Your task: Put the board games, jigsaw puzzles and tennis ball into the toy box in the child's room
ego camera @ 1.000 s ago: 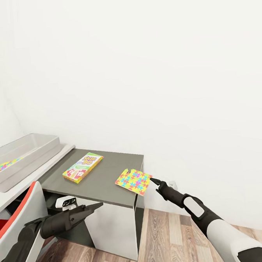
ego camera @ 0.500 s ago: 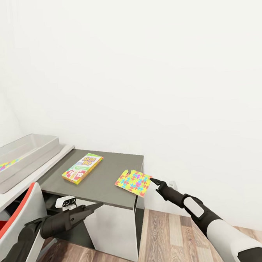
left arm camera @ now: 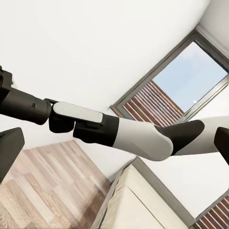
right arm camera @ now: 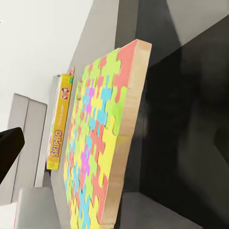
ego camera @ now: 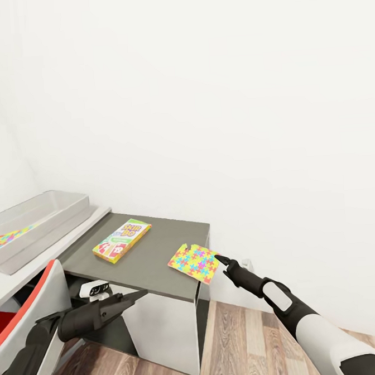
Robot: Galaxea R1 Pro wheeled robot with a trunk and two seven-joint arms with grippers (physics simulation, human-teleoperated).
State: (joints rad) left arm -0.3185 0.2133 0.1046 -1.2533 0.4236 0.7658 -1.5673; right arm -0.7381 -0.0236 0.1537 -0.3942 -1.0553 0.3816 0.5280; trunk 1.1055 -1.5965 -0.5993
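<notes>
Overhanging the table [ego camera: 143, 269] edge, one jigsaw puzzle [ego camera: 194, 262] meets the right gripper [ego camera: 221, 260], grip unclear; one board game [ego camera: 122, 240] nearby.

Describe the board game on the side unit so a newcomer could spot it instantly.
Find the dark grey side unit against the white wall, lower than the pale desk. Two flat things lie on it. The board game is the oblong yellow-green box nearer the toy box, not the square jigsaw puzzle.

Plain white walls [ego camera: 231, 95] meet a brown wood-plank floor [ego camera: 244, 351], a red and white chair [ego camera: 33, 304] stands near left, and a dark-framed window [left arm camera: 191, 81] shows pale sky.
</notes>
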